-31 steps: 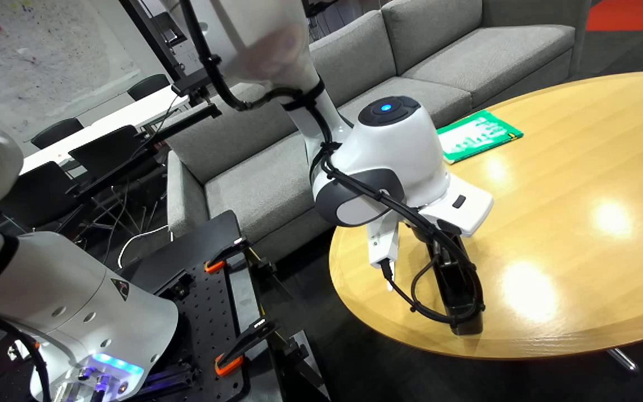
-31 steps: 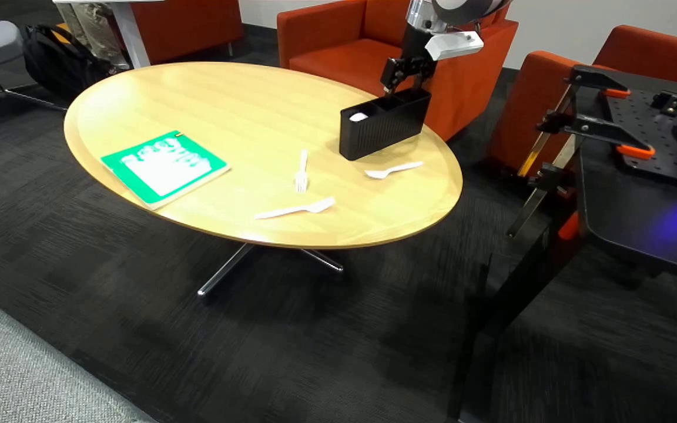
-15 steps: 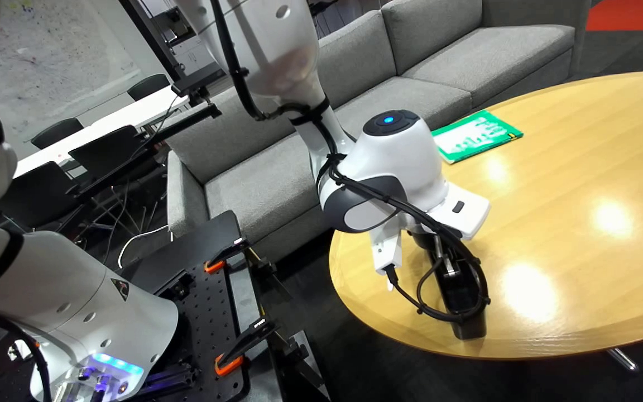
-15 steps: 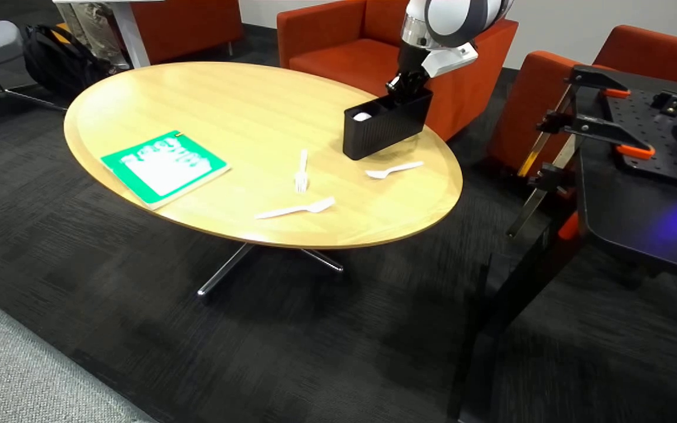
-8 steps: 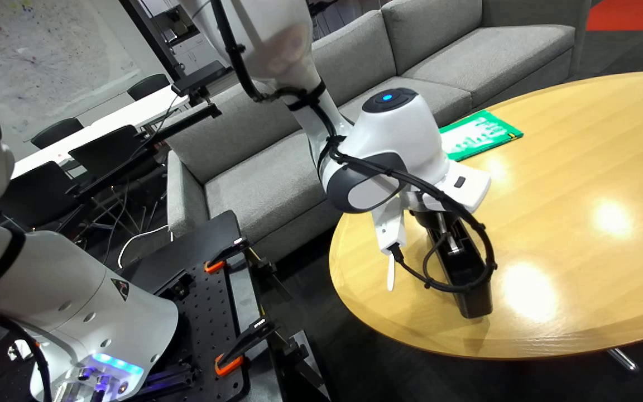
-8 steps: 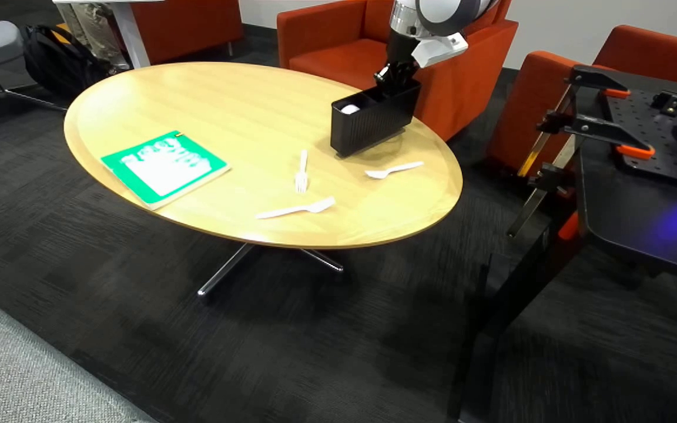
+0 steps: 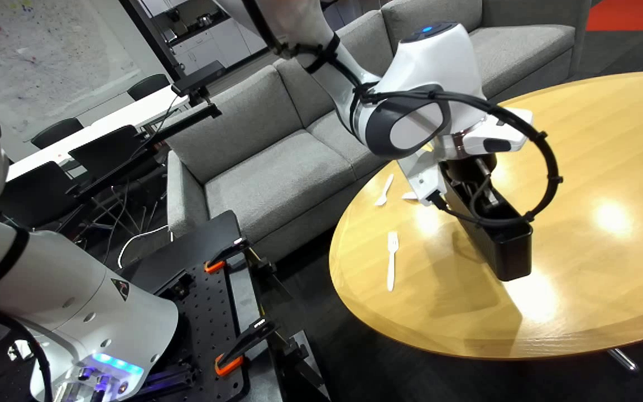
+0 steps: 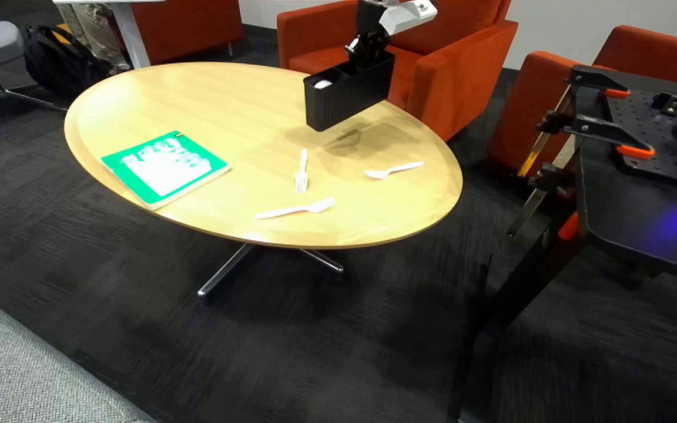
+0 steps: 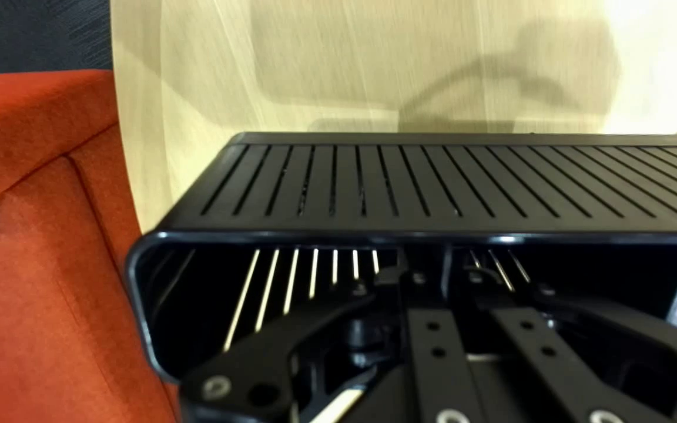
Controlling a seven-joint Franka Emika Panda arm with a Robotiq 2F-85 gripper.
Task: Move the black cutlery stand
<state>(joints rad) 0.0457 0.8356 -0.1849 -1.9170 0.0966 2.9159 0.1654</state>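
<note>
Locate black cutlery stand (image 8: 347,97) held above oval wooden table (image 8: 185,94), near the edge beside orange armchair (image 8: 450,64), apart from the tabletop and casting a shadow (image 8: 388,135) onto it. Find gripper (image 9: 437,276) set from above into the stand, narrow, holding from inside at an inner divider (image 9: 446,273); cannot tell exact contact faces in the dark interior. Held roughly level with mouth upward, slotted along the long sidewall. In an exterior view, note white item (image 8: 322,84) partly visible in the end compartment away from the gripper; too little exposed to identify. In an exterior view, see robot arm (image 7: 433,67) reaching over the table and bearing a looped black cable (image 7: 551,167) across the stand's rim; cannot tell whether touching. On the tabletop, apart from the stand, find white fork (image 8: 301,179), second white utensil (image 8: 315,207) just beyond its tines, and third white utensil (image 8: 388,171) near the table end facing black bench (image 8: 638,194). Well apart from the stand, find green-and-white booklet (image 8: 165,164) lying flat near the table edge.
</note>
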